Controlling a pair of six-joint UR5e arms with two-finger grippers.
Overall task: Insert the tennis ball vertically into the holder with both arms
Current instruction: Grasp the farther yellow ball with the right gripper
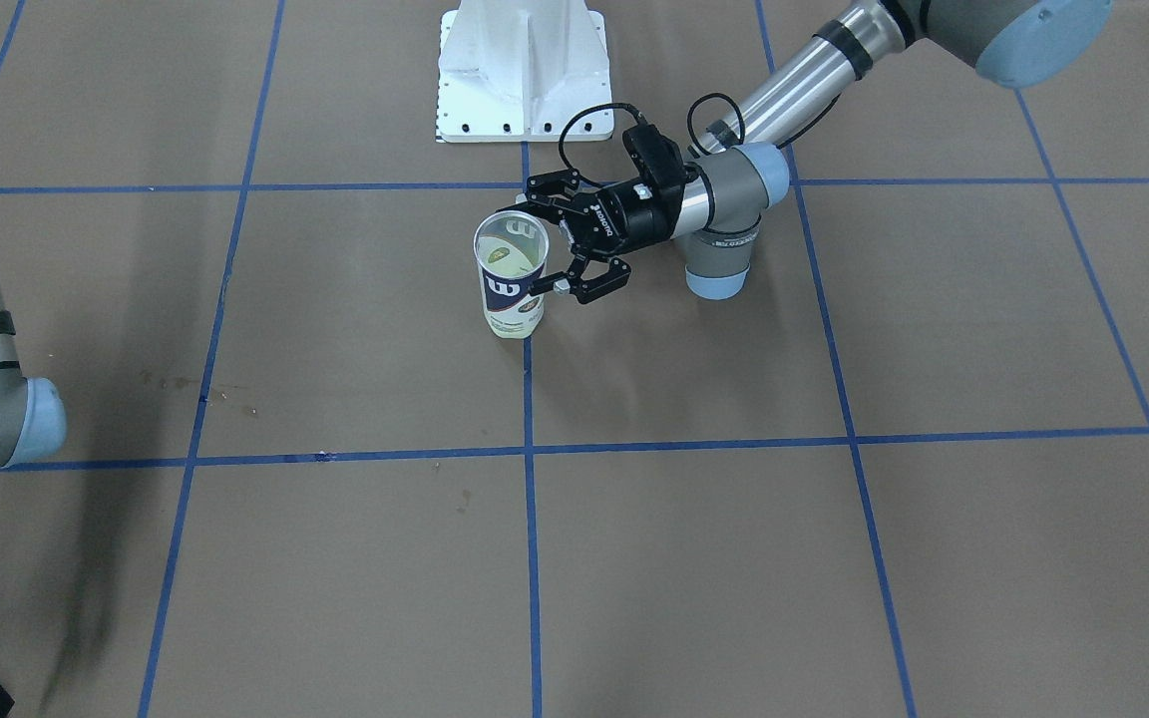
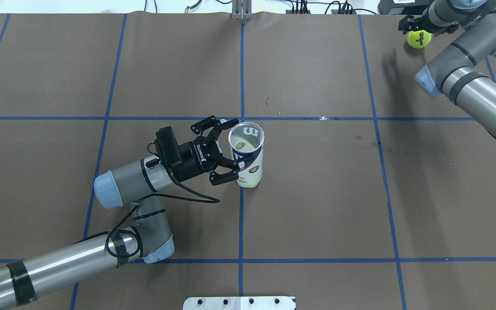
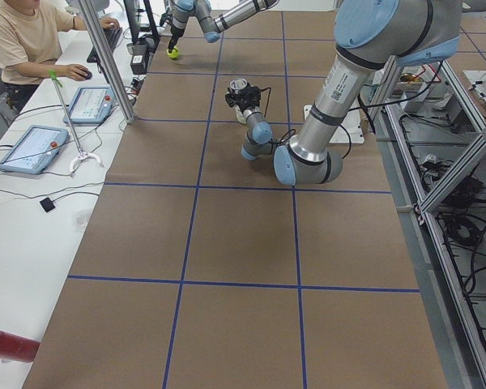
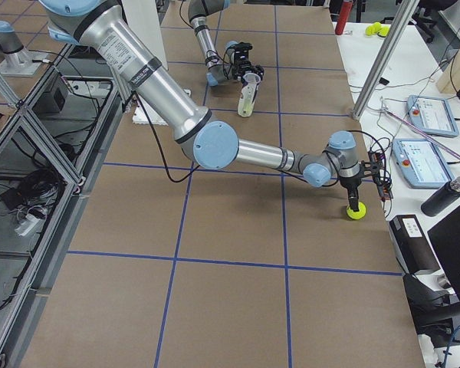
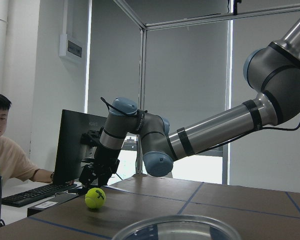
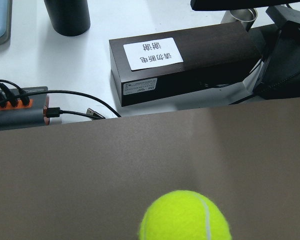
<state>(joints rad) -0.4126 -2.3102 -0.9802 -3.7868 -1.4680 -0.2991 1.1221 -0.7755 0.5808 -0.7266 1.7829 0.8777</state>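
Note:
The holder (image 2: 248, 165), a clear can with a navy-and-white label, stands upright near the table's middle, and yellow-green shows through its lower part (image 1: 515, 317). My left gripper (image 2: 232, 149) reaches it from the side. It is open, with one fingertip on each side of the can's upper part (image 1: 512, 249). The tennis ball (image 2: 419, 38) lies on the table at the far right corner. My right gripper (image 2: 424, 26) hangs open just above it. The left wrist view shows those fingers (image 5: 106, 167) over the ball (image 5: 95, 197). The right wrist view shows the ball (image 6: 185, 216).
A white metal base (image 1: 525, 70) sits at the robot's side of the table. Past the far edge near the ball are a black box (image 6: 185, 65), cables, a dark bottle (image 4: 442, 197) and a monitor. A person (image 3: 32, 40) sits at the side desk.

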